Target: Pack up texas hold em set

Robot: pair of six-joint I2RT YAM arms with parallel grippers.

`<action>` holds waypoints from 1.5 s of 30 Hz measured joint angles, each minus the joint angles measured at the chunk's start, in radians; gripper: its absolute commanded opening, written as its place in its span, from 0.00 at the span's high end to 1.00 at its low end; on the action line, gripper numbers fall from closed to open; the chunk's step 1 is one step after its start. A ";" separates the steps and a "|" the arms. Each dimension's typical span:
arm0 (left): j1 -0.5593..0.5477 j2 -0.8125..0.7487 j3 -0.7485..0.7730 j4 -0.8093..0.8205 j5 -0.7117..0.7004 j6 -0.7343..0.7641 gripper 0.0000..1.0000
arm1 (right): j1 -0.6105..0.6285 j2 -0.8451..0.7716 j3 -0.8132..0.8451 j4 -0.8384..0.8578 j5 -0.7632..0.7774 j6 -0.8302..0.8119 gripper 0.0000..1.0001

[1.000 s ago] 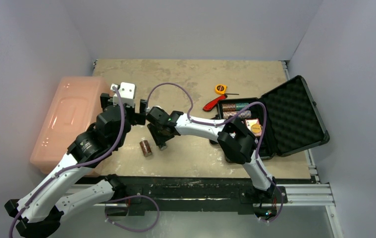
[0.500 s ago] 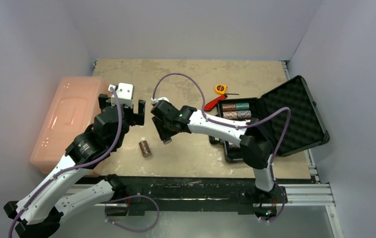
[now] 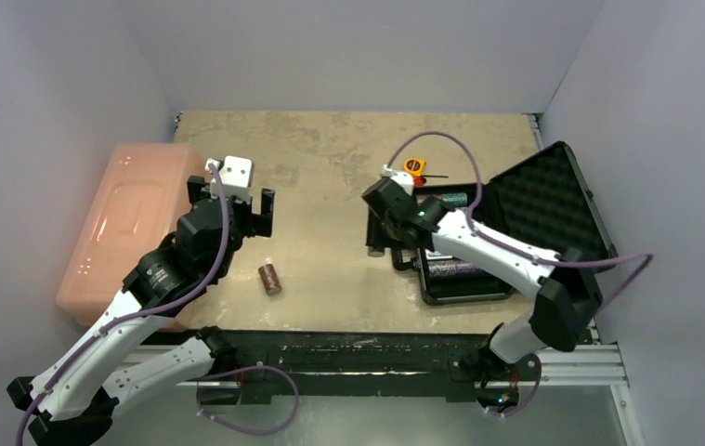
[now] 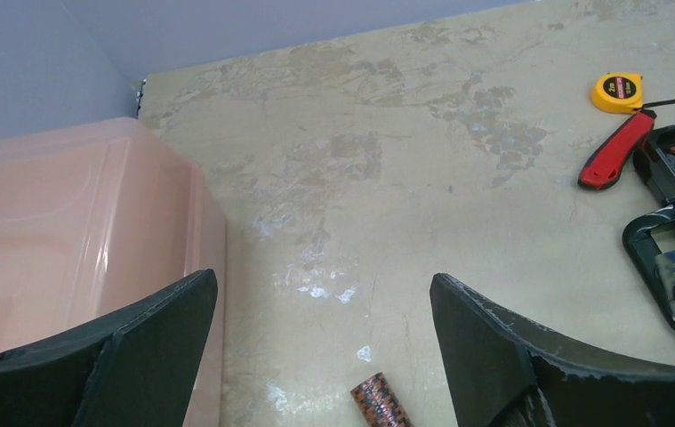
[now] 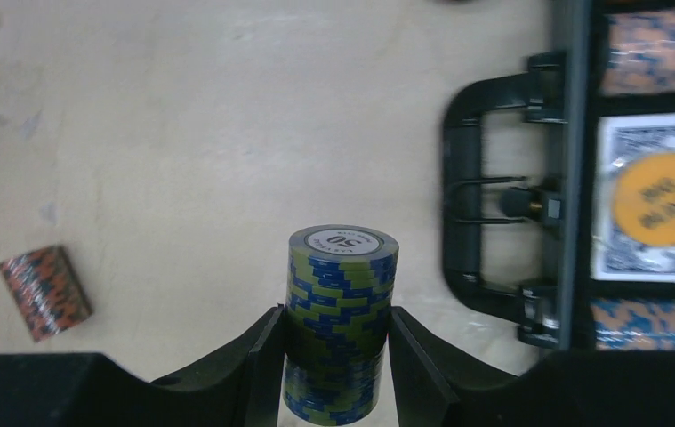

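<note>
The black case (image 3: 467, 279) of the texas hold em set lies open at the right, its egg-crate foam lid (image 3: 548, 209) tilted back. Chip rolls and a card deck (image 5: 645, 200) with an orange disc fill its tray. My right gripper (image 3: 378, 243) hovers just left of the case handle (image 5: 494, 205), shut on a green-and-blue chip roll (image 5: 342, 267) that stands upright between its fingers. One orange-and-black chip roll (image 3: 271, 278) lies loose on the table. My left gripper (image 4: 323, 277) hangs open and empty just behind that roll (image 4: 382, 402).
A large pink bin (image 3: 130, 223) fills the table's left side, close to my left gripper. A yellow tape measure (image 4: 618, 92) and a red-handled tool (image 4: 616, 149) lie behind the case's left end.
My right arm has swung right from the table's middle to the case's handle side, carrying the green-and-blue chip roll. The left arm and the loose roll have stayed put.
</note>
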 measured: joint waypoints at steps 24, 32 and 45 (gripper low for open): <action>0.000 0.015 0.000 -0.001 0.008 0.000 0.11 | -0.152 -0.693 -0.415 -0.296 0.338 0.714 1.00; 0.000 0.015 0.000 -0.001 0.008 0.000 0.11 | -0.153 -0.737 -0.463 -0.352 0.356 0.887 1.00; 0.000 0.020 0.000 -0.005 0.011 0.000 0.11 | -0.153 -0.709 -0.514 -0.373 0.311 1.030 1.00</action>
